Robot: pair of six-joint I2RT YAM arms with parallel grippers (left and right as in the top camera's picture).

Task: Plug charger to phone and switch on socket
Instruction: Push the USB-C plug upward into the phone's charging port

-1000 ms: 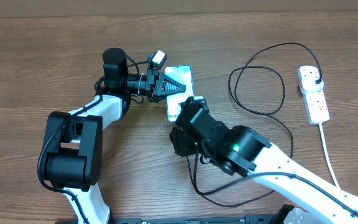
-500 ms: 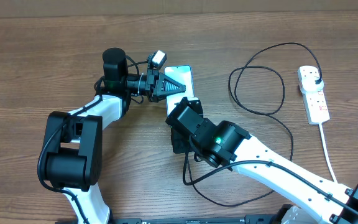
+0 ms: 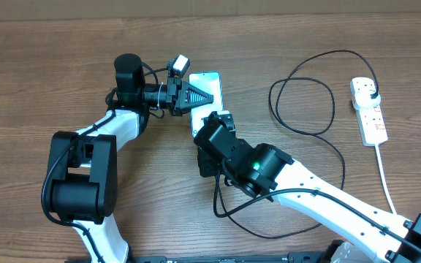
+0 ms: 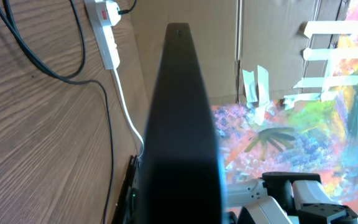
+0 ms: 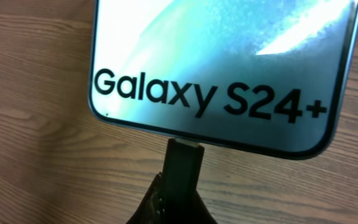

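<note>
The charger tip [image 5: 183, 160] is pinched by the closed right gripper [image 5: 175, 200] at the port of the phone [image 5: 222, 56]. The left gripper [image 3: 202, 98] is holding the phone up. A straight push is called for next.

Overhead looks straight down on the brown wooden tabletop [image 3: 35, 66]; the right wrist view hugs the glossy light-blue phone [image 5: 229, 56] both share.

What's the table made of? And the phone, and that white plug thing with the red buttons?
The table looks like wood or a wood-look laminate: brown grain lines, matte surface. The phone has a glossy, glass-looking front that mirrors light. The power strip looks like smooth white plastic.
</note>
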